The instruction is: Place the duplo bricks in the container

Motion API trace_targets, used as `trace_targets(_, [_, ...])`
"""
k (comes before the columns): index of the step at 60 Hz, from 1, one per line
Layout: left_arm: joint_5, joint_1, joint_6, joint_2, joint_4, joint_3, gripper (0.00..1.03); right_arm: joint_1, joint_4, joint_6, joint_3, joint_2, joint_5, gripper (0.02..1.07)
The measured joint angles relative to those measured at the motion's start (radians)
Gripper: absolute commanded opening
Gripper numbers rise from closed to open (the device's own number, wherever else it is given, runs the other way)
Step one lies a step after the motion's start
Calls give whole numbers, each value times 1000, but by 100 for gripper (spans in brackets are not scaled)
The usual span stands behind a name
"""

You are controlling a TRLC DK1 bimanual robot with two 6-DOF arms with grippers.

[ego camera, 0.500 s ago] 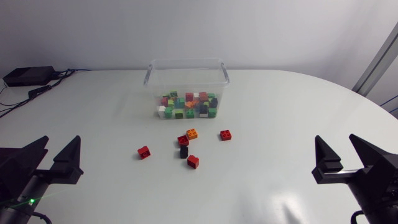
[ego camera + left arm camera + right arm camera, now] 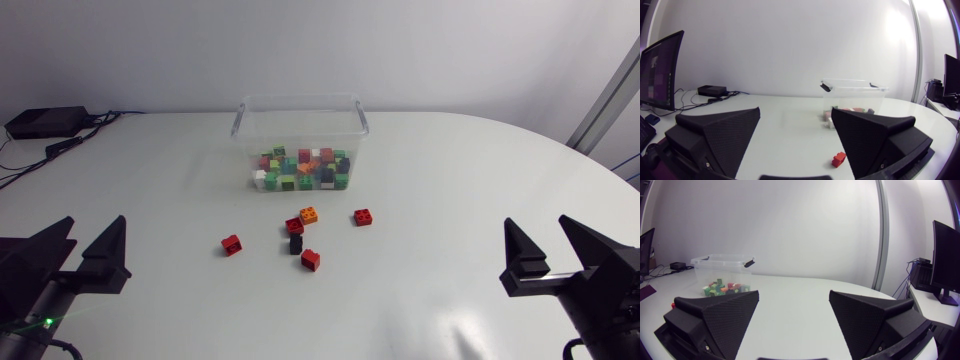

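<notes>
Six loose duplo bricks (image 2: 296, 244) on the table (image 2: 450, 190), just in front of the clear container (image 2: 300, 103): four red, one orange, one black. One red sits off to the cluster's left, another to its right. Container holds a layer of mixed bricks (image 2: 300, 172). Left gripper (image 2: 95, 228) at near-left edge, fingers spread wide, nothing btwn them. Right gripper (image 2: 540, 228) at near-right edge, likewise wide apart, holding nothing.

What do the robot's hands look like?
Both are matte black: the left gripper and the right gripper each have two broad, pointy wedge fingers, like shark fins. Up close the fingers show a fine dotted texture. A tiny green light glows on the left arm.
</notes>
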Motion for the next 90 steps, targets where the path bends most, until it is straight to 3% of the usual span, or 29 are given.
trace_targets(12, [-3,23,0,16,-24,73,99,3,-56,1,25,0,0,103])
trace_targets(22, [-4,20,0,195,-47,221,97,3,-64,1,132,52,0,103])
trace_targets(41, [-3,-36,1,666,-270,544,93,21,-87,3,356,407,-1,103])
trace_targets(58, [5,-122,29,880,-404,701,93,53,-255,29,573,714,0,103])
trace_targets(78, [8,-230,297,1205,-542,872,95,89,-419,17,734,932,-35,103])
trace_targets(90, [8,-274,409,1423,-678,1031,94,101,-539,-54,874,1096,-40,103])
